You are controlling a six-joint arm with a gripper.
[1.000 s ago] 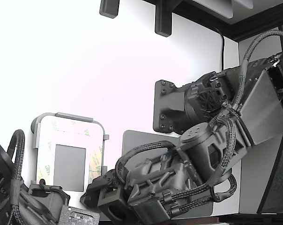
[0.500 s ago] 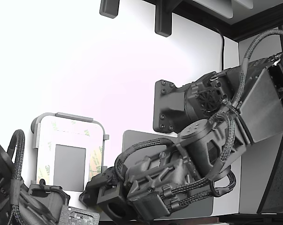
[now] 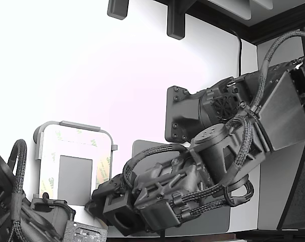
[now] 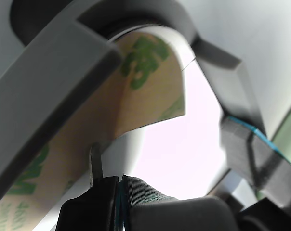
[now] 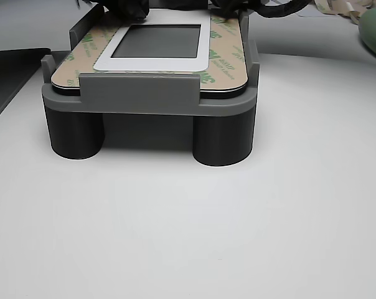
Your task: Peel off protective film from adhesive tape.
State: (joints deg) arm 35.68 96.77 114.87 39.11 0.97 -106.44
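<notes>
The protective film [image 4: 136, 96] is tan paper with green logos and fills the wrist view, one rounded corner curling free beside a grey fixture wall. More of this film [image 5: 228, 59] lies flat around the white plate [image 5: 203, 47]. The adhesive tape is hidden beneath it. In the wrist view my gripper [image 4: 119, 185] is shut, its two pads pressed together right at the film's edge; no film shows between them. In the exterior view my gripper [image 3: 94, 201] sits at the plate's near right corner, by the right film strip [image 3: 103, 174].
The grey fixture [image 5: 138, 93] holds the plate on two round legs. A second arm [image 3: 21, 212] sits at the exterior view's lower left. A grey mat [image 3: 142, 151] lies under my arm. Loose pale strips [image 5: 337, 7] lie behind the fixture.
My arm has shifted slightly up in the exterior view, bringing the gripper closer to the plate's corner. The plate and second arm have not moved.
</notes>
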